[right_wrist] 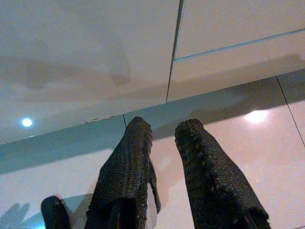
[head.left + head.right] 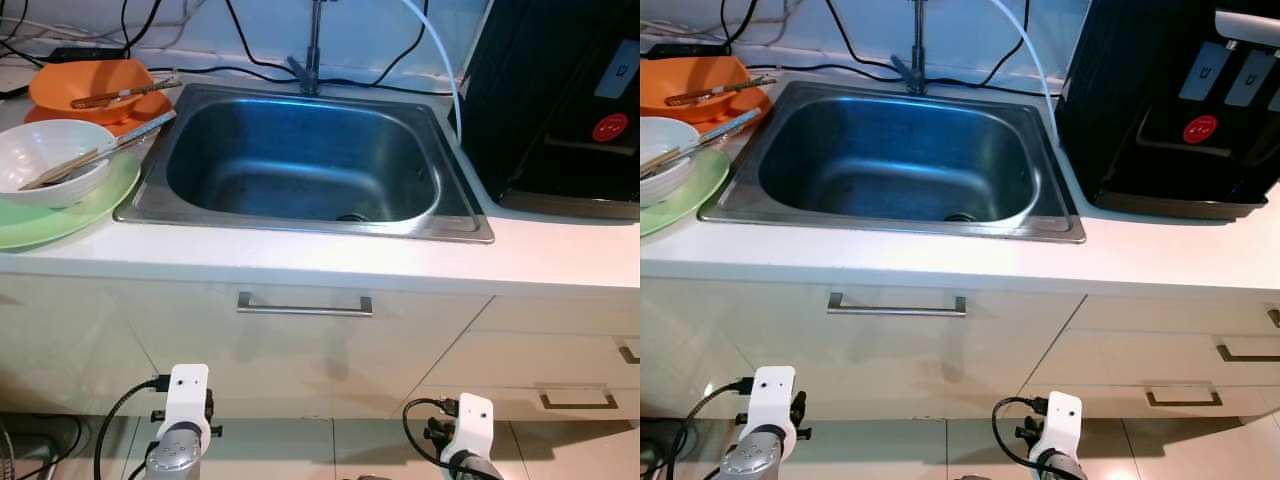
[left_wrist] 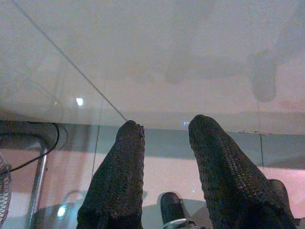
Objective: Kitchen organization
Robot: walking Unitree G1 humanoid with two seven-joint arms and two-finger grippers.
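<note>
A steel sink (image 2: 300, 226) is set in the white counter ahead of me, its basin bare. To its left a white bowl (image 2: 35, 150) sits on a green plate (image 2: 70, 218), with a long utensil (image 2: 105, 150) lying across it. Behind them an orange bowl (image 2: 85, 80) rests on an orange plate (image 2: 135, 124) and holds a wooden-handled utensil (image 2: 125, 93). Both arms hang low before the cabinet, left arm (image 2: 185, 405) and right arm (image 2: 468, 425). My left gripper (image 3: 164, 126) and right gripper (image 1: 164, 125) are open, pointing at the cabinet base and floor with nothing between the fingers.
A faucet (image 2: 312, 50) stands behind the sink, and a white hose (image 2: 445, 60) curves down beside it. A black appliance (image 2: 560, 100) fills the counter on the right. Cabinet door handle (image 2: 304, 305) is below the sink, with drawers (image 2: 578, 402) at right. Cables run along the back wall.
</note>
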